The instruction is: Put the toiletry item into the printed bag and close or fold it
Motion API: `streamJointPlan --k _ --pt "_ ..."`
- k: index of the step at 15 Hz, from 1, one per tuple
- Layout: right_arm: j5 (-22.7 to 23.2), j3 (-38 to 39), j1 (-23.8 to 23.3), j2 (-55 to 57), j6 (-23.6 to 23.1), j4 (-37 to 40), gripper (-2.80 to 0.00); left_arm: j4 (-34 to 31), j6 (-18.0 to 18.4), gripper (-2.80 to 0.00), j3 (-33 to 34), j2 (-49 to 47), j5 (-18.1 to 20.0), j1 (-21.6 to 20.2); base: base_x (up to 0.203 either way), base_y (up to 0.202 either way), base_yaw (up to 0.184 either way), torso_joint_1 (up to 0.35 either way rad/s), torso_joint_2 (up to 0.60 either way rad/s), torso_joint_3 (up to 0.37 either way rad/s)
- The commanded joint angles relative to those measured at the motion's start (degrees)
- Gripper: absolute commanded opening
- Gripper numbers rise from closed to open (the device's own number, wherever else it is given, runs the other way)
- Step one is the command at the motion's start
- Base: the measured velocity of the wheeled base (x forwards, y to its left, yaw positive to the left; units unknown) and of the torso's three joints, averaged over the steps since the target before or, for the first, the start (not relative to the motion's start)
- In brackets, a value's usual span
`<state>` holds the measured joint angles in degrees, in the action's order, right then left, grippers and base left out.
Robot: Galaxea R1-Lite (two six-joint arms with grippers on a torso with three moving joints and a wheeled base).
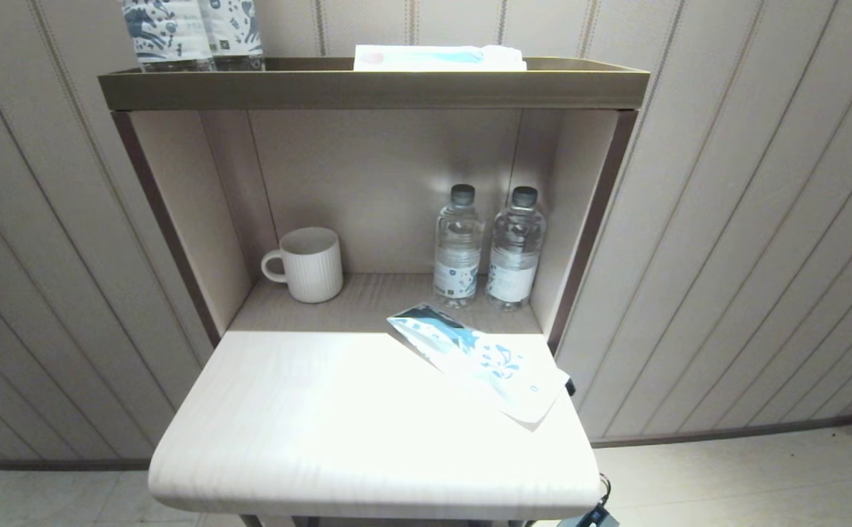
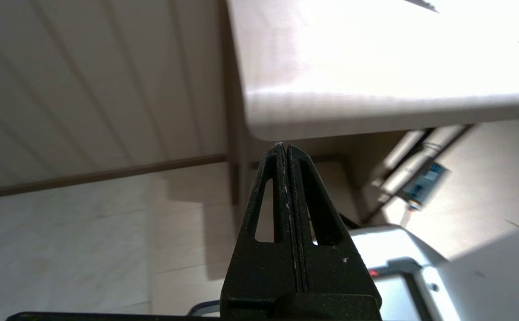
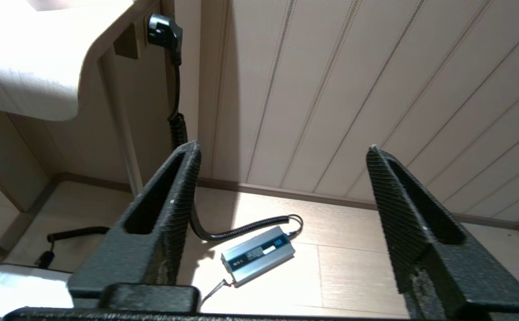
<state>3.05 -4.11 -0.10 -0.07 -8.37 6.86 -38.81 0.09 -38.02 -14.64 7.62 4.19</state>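
The printed bag [image 1: 481, 359] lies flat on the right side of the pale table [image 1: 323, 410], slanting from the shelf mouth toward the table's right edge. No toothbrush shows in any view. Neither arm appears in the head view. My left gripper [image 2: 285, 147] is shut with nothing between its fingers; it sits above and in front of the table's rounded front edge [image 2: 375, 120]. My right gripper [image 3: 282, 151] is open and empty, low beside the table's right side, over the floor.
A ribbed white mug [image 1: 307, 263] and two clear water bottles [image 1: 457, 245] [image 1: 515, 249] stand in the shelf recess behind the table. Two printed bottles [image 1: 192, 33] and a white-and-blue packet [image 1: 437, 57] sit on the top shelf. A power adapter [image 3: 258, 255] with coiled cable [image 3: 177, 129] lies on the floor.
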Motion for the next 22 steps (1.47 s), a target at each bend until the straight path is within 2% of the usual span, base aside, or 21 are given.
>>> streamJointPlan --k 1,4,7,8,12,14,15,18,22 --pt "0.1 0.2 0.0 0.1 0.4 0.5 0.00 0.7 1.4 -2.80 3.7 5.1 -0.2 -4.0 0.000 0.000 0.000 0.000 0.00 0.000" --pt "-0.2 0.3 0.0 0.1 1.3 0.5 0.00 5.9 3.4 -2.80 18.5 12.0 -3.5 -4.1 0.000 0.000 0.000 0.000 0.00 0.000" --pt "-1.3 1.9 0.0 0.1 1.8 -1.0 0.00 27.7 4.8 -2.80 32.5 14.0 -6.5 -4.1 0.000 0.000 0.000 0.000 0.00 0.000" --pt "-1.4 2.1 0.0 0.1 2.5 -1.4 0.00 32.2 5.3 -2.80 34.4 14.2 -6.7 -4.1 0.000 0.000 0.000 0.000 0.00 0.000" --pt "-2.3 2.3 0.0 0.1 4.9 -1.6 0.00 28.2 5.9 -2.80 34.0 14.5 -6.3 -4.1 0.000 0.000 0.000 0.000 0.00 0.000" --pt "-2.3 2.3 0.0 0.1 4.9 -1.7 0.00 28.8 1.1 -2.80 34.4 14.5 -8.0 -4.1 0.000 0.000 0.000 0.000 0.00 0.000" --pt "-2.4 2.3 0.0 0.1 4.9 -1.8 0.00 29.3 0.7 -2.80 34.6 14.5 -8.6 -4.1 0.000 0.000 0.000 0.000 0.00 0.000" --pt "-2.4 2.4 0.0 0.1 4.9 -1.9 0.00 29.5 -0.4 -2.80 34.6 14.5 -8.8 -4.0 0.000 0.000 0.000 0.000 0.00 0.000" --pt "-3.3 2.5 -0.1 0.1 5.8 -2.7 0.00 29.4 0.3 -2.80 34.5 14.5 -8.8 -4.1 0.000 0.000 0.000 0.000 0.00 0.000"
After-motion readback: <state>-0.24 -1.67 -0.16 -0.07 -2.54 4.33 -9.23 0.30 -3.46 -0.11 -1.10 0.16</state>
